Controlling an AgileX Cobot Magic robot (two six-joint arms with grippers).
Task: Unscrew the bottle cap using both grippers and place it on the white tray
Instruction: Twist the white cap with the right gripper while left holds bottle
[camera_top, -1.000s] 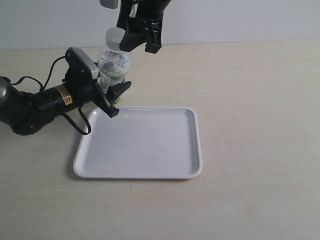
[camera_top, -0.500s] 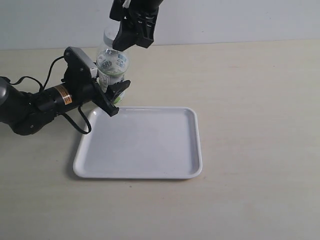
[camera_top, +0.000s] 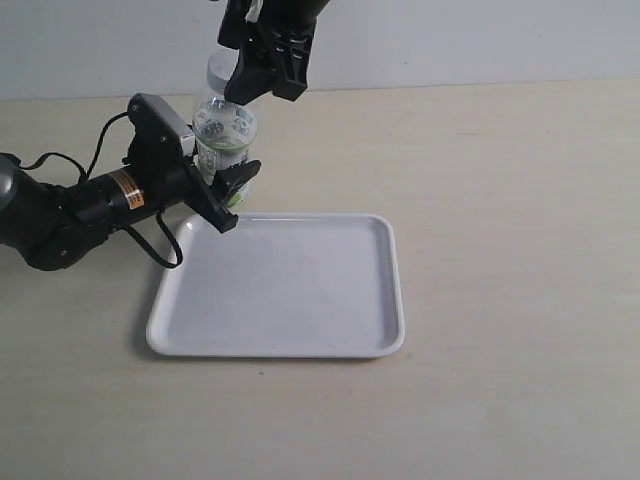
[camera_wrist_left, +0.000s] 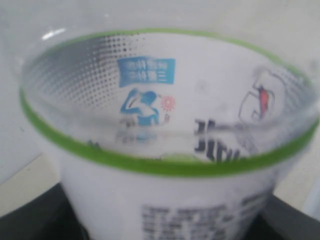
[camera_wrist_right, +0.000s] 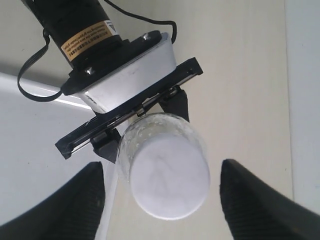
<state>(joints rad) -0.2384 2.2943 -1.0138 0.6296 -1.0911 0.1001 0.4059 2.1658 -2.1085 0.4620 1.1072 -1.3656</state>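
Observation:
The clear bottle (camera_top: 224, 140) with its white-and-green label stands upright just beyond the white tray's (camera_top: 280, 340) far left corner. My left gripper (camera_top: 232, 195) is shut on the bottle's lower body; in the left wrist view the label (camera_wrist_left: 165, 125) fills the picture. The white bottle cap (camera_wrist_right: 169, 179) sits on the neck, partly hidden in the exterior view (camera_top: 218, 72) by my right gripper (camera_top: 264, 78). That gripper hangs right above the cap, open, with a black finger on each side and clear gaps to the cap (camera_wrist_right: 162, 200).
The left arm's grey-white box and orange-labelled body (camera_top: 125, 188) lie low over the table at the left, with a black cable (camera_top: 160, 250) looping by the tray's corner. Beige tabletop (camera_top: 500, 200) stretches to the right; a pale wall (camera_top: 480, 40) runs behind.
My right gripper has shifted slightly left and up over the cap. The left gripper and the bottle have stayed still.

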